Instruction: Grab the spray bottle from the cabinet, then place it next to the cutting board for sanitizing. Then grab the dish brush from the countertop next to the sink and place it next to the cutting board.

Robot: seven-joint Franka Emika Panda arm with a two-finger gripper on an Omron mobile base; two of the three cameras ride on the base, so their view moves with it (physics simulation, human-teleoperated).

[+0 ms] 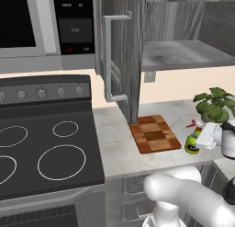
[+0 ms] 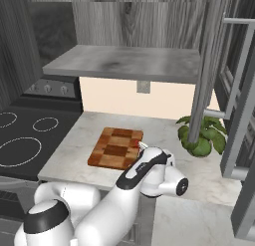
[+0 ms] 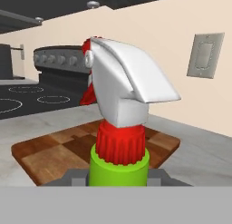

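The spray bottle (image 1: 192, 144), green with a red trigger nozzle, stands upright just right of the checkered cutting board (image 1: 154, 133) on the light-grey countertop (image 1: 117, 148). My gripper (image 1: 198, 139) reaches it from the right and is shut on its green body. In the hand view the bottle's white and red top (image 3: 120, 105) rises close in front, with the cutting board (image 3: 59, 150) behind it. In the right base view my arm hides most of the bottle; its red tip (image 2: 135, 143) shows at the cutting board's (image 2: 114, 148) right edge. The dish brush and the sink are out of view.
The cabinet door (image 1: 120, 51) hangs open above the board's left edge, beside the grey shelf (image 1: 183, 53). A potted plant (image 1: 215, 104) stands behind the bottle. The black stovetop (image 1: 46, 148) lies to the left. A wall outlet (image 1: 149, 76) is on the backsplash.
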